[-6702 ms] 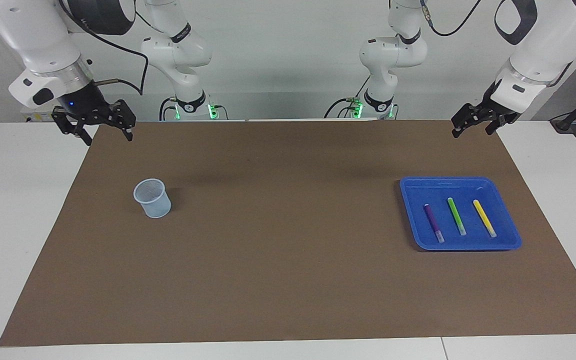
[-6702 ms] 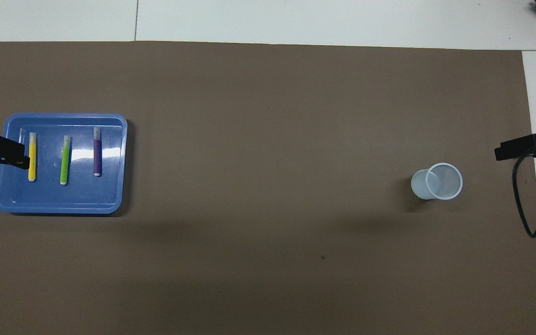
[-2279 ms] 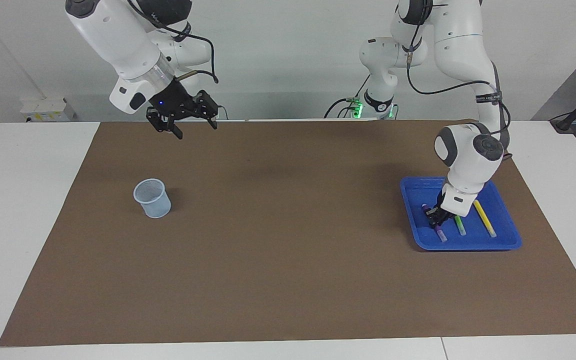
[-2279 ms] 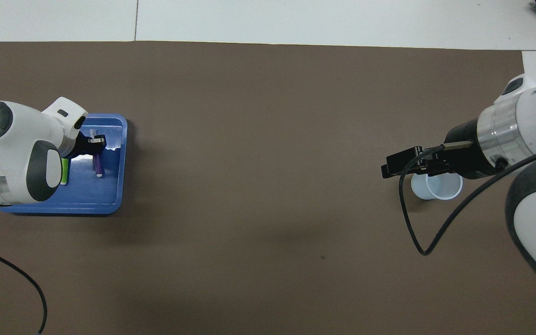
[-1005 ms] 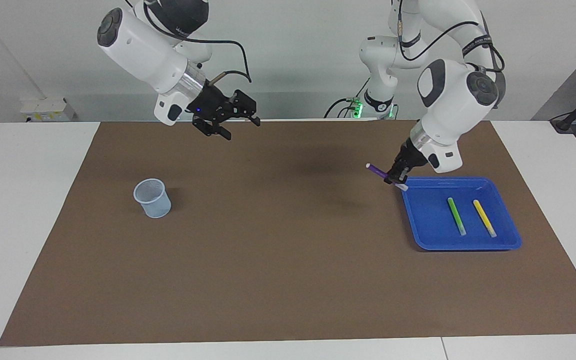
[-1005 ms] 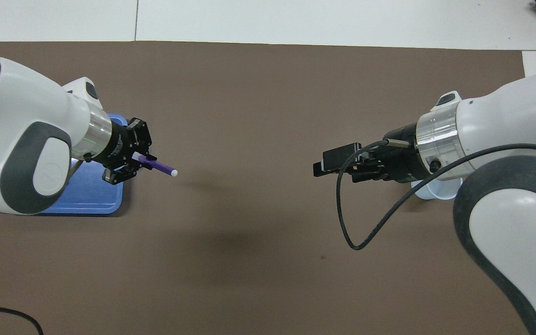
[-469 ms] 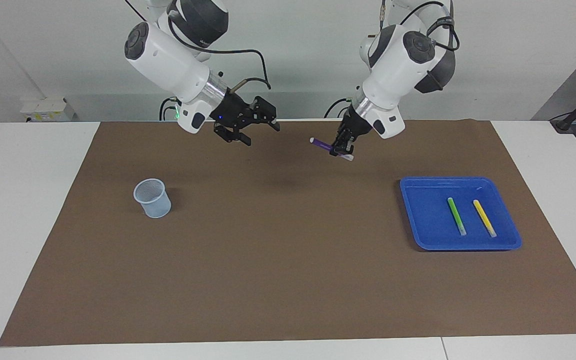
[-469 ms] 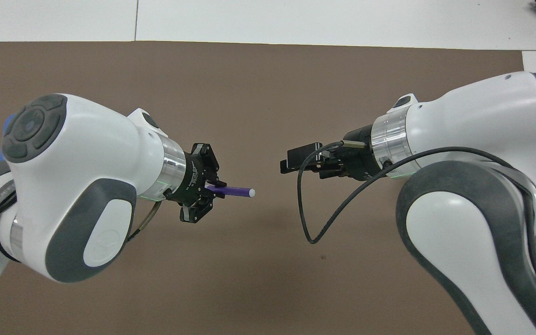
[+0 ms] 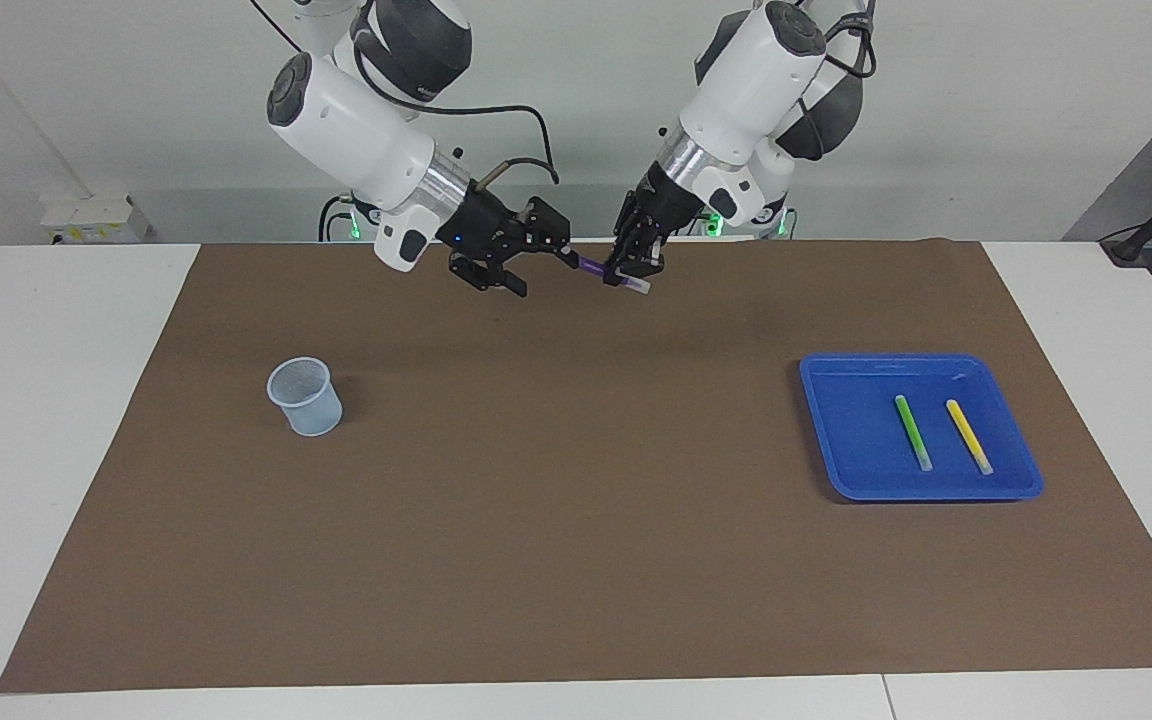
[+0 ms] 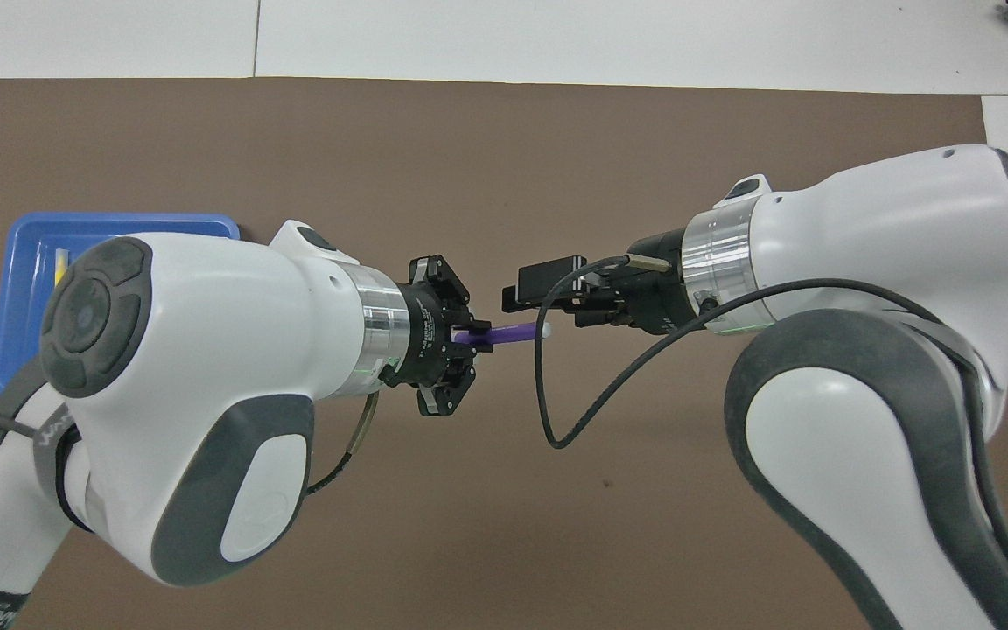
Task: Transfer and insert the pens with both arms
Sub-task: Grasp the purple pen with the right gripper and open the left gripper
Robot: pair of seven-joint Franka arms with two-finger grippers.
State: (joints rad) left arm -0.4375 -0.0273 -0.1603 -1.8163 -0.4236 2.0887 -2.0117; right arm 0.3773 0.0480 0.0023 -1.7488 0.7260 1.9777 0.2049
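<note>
— Two arms meet in the air over the brown mat (image 9: 576,520), near the middle of the table (image 9: 56,400). What do we make of the left claw (image 9: 633,268)?

— We see it clamped tight on the purple pen (image 9: 593,268), which lies nearly level and points its free end at the right claw (image 9: 526,262). From overhead the pen's pale tip (image 10: 544,329) reaches the fingers of that claw.

— And is the right claw gripping it?

— We read its fingers as spread wide, with the pen's tip at or between them; we cannot tell whether they touch it.

— Where are the other pens?

— We find the green pen (image 9: 913,432) and the yellow pen (image 9: 969,436) lying side by side, apart from each other, in the blue tray (image 9: 856,480) toward the left arm's end of the table.

— Anything at the right arm's end?

— We see a pale mesh cup (image 9: 305,396) standing upright on the mat, well apart from both claws.
</note>
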